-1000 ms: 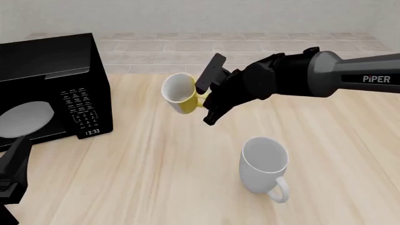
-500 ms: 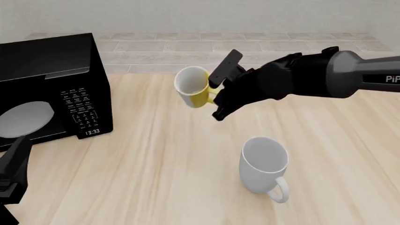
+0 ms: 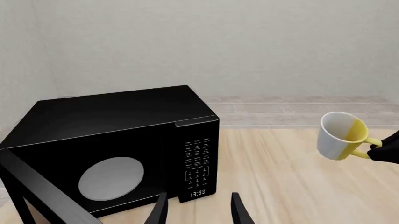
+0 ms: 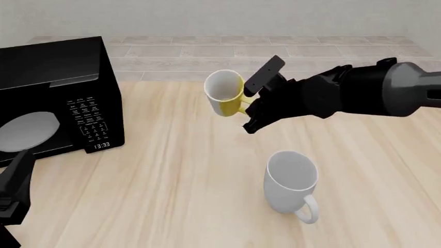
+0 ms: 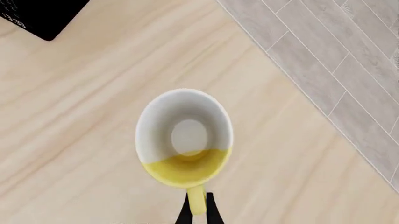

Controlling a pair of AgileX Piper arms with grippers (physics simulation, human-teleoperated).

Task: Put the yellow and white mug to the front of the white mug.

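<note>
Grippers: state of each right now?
Left gripper: open, holding nothing.
Right gripper: shut on the handle of the yellow and white mug, held above the table.

A black microwave (image 4: 59,98) stands on the wooden table (image 4: 172,181); its clock display (image 4: 100,146) is lit.

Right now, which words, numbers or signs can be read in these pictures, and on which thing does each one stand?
"13:33": clock display at the bottom of the microwave keypad panel, readable in the front and left wrist views.
Keypad button labels on the microwave: too small to read.
Yellow and white mug, white mug: no text visible.
Right arm: no lettering visible.
</note>
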